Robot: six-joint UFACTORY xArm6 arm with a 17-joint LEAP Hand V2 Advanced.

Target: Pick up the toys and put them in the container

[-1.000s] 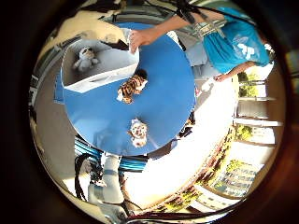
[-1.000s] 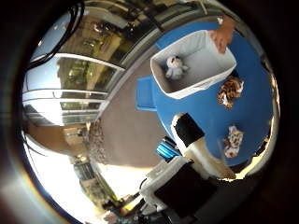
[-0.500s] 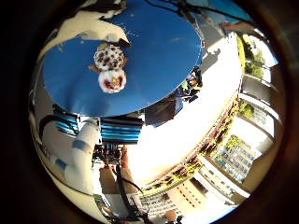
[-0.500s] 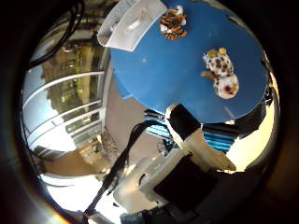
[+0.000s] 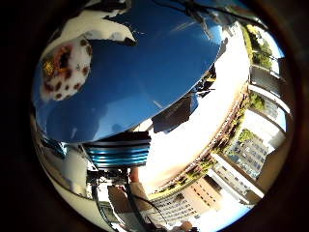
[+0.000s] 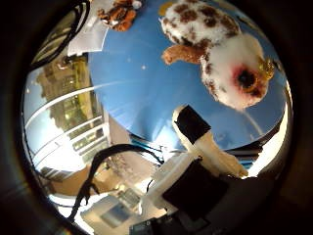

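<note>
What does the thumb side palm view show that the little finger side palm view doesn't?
Only the thumb side view shows the orange striped toy beside the white container, and the hand itself. Only the little finger side view shows the tall buildings beyond the table. Both share the spotted plush toy lying on the blue table.

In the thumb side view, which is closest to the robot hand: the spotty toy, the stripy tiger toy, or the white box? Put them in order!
1. Spotted toy, on the blue table just beyond the hand.
2. Tiger toy, across the table beside the container.
3. White container, at the table's far edge; nearly level with the tiger.
</note>
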